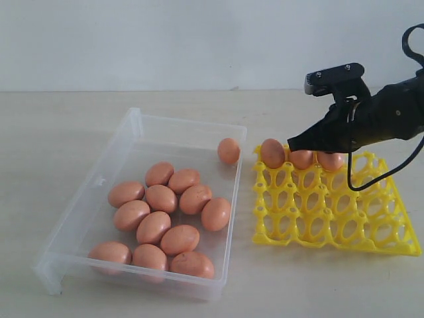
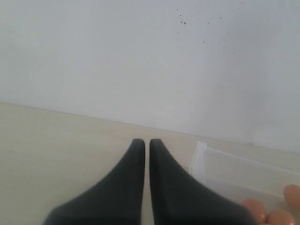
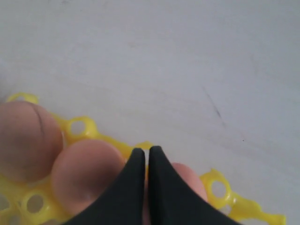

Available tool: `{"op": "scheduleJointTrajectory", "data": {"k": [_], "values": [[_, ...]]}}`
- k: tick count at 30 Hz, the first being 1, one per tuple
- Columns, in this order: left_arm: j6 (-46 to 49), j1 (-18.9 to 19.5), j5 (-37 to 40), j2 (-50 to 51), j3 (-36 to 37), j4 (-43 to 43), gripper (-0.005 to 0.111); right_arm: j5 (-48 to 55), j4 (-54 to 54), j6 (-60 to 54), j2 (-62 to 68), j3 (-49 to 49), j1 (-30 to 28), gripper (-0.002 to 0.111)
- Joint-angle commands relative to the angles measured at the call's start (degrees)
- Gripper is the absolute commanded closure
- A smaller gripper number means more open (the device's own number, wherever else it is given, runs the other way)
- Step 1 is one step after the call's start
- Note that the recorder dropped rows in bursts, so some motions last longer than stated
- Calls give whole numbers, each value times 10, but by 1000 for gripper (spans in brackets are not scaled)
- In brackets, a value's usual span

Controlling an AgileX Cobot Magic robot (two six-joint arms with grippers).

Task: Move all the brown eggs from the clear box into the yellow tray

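Your right gripper (image 1: 291, 144) has its fingers pressed together on nothing, poised over the far row of the yellow tray (image 1: 331, 222), just above the three brown eggs (image 1: 272, 153) seated there; your left gripper (image 2: 143, 140) is likewise pressed together and empty, above bare table (image 1: 79, 119) by a corner of the clear box (image 1: 73, 218); that box lies just beside the tray, to its left in the exterior view, holding twelve eggs bunched together and one alone in the corner nearest the tray's far row; the table is pale, matt beige, meeting a plain white wall (image 1: 165, 40) behind the tray.
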Motion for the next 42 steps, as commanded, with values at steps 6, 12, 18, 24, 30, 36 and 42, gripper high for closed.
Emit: {"op": "scheduleJointTrajectory", "data": {"k": [6,12,18,24,30,36,42], "values": [[-1,-2,-1,2,-2,0,103,4,-3,-5,36,-3,1,108],[-1,-2,-1,2,-2,0,103,-35,-2,-4,14,-3,1,108],[-1,-2,-1,2,-2,0,103,2,-3,-24,-32,-3,1,108],[-1,-2,-1,2,-2,0,103,98,-17,-36,-49,-3,1,108],[-1,-2,-1,2,-2,0,103,118,-24,-29,-49,-3,1,108],[-1,-2,-1,2,-2,0,103,114,-32,-19,-42,-3,1,108],[-1,-2,-1,2,-2,0,103,79,-39,-19,13,-3,1,108]]}}
